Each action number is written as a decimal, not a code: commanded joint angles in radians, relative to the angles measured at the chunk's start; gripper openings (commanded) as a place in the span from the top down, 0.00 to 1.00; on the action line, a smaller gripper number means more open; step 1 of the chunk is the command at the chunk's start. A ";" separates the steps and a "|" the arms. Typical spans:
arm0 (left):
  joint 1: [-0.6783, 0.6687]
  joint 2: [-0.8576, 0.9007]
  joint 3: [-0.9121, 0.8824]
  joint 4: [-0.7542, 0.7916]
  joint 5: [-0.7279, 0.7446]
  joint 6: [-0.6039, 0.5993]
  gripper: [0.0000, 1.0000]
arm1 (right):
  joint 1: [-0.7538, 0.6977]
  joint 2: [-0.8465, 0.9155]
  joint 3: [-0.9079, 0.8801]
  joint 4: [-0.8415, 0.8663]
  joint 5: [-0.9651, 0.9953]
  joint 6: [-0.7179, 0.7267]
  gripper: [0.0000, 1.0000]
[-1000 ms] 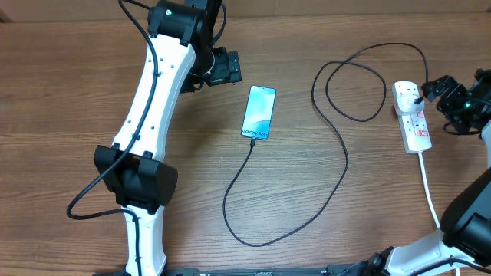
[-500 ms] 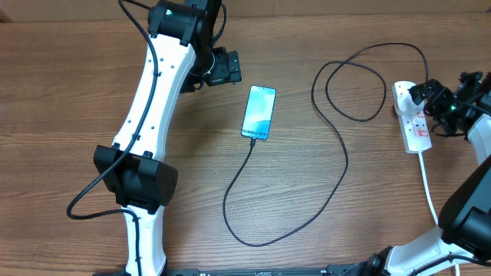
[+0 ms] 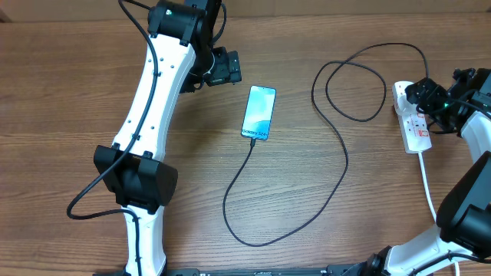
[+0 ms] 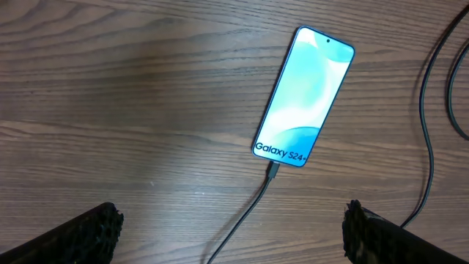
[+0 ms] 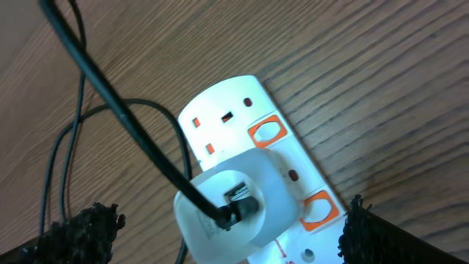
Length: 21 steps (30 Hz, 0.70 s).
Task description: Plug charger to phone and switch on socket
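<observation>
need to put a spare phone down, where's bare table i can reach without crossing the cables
Widest bare table: left of the left arm, and lower right between the charger and the white cord. The patch inside the charger's bend below the phone is bare but mostly ringed by cable. Crowded around the socket, where the right gripper hovers.

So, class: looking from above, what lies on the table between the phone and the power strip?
Only the black charger cable. It loops across the stretch between the phone and the power strip. Nothing else lies there. The overhead view shows this.
</observation>
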 commanded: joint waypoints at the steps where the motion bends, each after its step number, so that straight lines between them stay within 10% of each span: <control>1: -0.006 0.010 -0.002 0.001 -0.015 0.019 0.00 | 0.000 0.012 -0.008 0.011 0.031 0.001 0.00; 21: -0.006 0.010 -0.002 0.001 -0.015 0.019 0.00 | 0.011 0.124 -0.008 0.051 -0.037 0.001 0.00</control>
